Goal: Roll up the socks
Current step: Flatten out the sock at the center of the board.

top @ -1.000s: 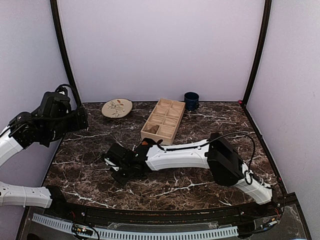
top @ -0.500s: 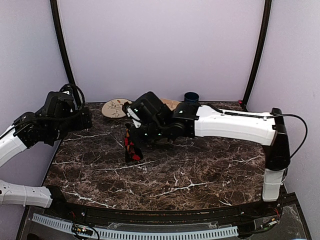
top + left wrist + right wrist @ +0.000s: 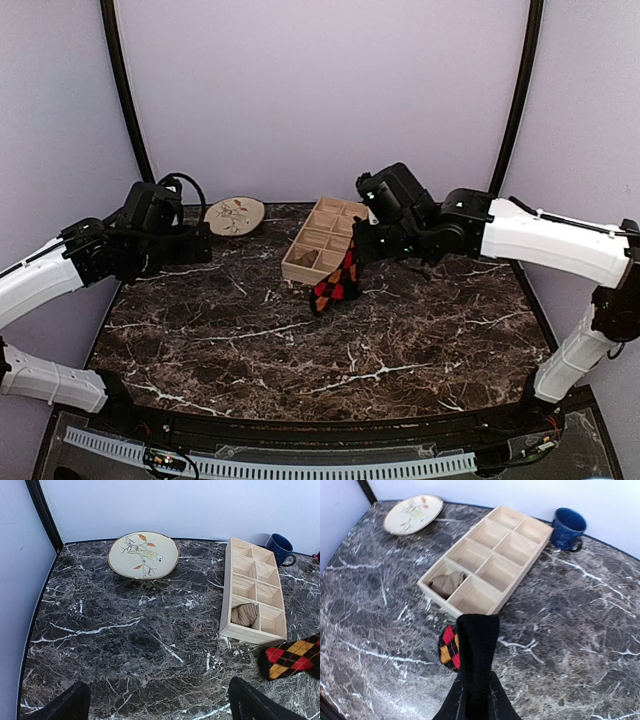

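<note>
A black sock with red and orange argyle diamonds (image 3: 335, 285) hangs from my right gripper (image 3: 368, 243), its toe end touching the marble table in front of the wooden tray. In the right wrist view the sock's black cuff (image 3: 477, 650) is pinched between the shut fingers and the argyle foot (image 3: 449, 647) dangles below. The sock's toe also shows at the right edge of the left wrist view (image 3: 292, 657). My left gripper (image 3: 200, 243) is open and empty above the table's left side; its fingertips (image 3: 62, 705) stand wide apart. A rolled beige sock (image 3: 244, 614) lies in a tray compartment.
A wooden tray with several compartments (image 3: 325, 240) stands at the back centre. A bird-patterned plate (image 3: 234, 215) lies at the back left. A blue mug (image 3: 382, 201) stands to the right of the tray's back end. Dark frame posts rise at both back corners.
My right arm has swung from the table's left-centre to the right, lifting the argyle sock and carrying it to just in front of the tray. My left arm has shifted right a little.
</note>
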Available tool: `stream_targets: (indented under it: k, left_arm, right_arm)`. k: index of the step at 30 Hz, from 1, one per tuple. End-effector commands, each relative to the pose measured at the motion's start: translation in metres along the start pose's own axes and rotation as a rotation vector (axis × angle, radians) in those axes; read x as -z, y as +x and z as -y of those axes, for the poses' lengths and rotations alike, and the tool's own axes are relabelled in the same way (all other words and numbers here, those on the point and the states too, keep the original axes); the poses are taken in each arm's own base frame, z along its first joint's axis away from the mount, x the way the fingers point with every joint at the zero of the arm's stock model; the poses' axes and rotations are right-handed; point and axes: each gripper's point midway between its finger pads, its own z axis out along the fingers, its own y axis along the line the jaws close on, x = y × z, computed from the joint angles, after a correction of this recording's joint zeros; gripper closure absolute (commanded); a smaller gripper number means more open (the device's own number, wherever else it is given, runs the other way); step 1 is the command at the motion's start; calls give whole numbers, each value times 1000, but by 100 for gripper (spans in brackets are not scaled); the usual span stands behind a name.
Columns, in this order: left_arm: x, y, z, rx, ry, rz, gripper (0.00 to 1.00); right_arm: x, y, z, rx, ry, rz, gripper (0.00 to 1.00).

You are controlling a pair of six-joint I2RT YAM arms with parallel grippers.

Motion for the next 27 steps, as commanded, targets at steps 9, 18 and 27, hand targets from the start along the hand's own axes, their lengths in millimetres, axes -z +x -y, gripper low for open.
stream_targets:
  k: [9, 18, 27]
  left_arm:
    - [-11, -1, 27, -22, 85, -22, 1]
    - [-11, 4, 28, -26, 90, -37, 1]
    - [-8, 7, 22, -32, 80, -46, 1]
  right_arm:
    - [42, -40, 75, 3, 194, 90, 88]
    - [-40, 54, -5, 160, -30, -175, 87]
    - [-78, 118, -133, 270, -240, -271, 88]
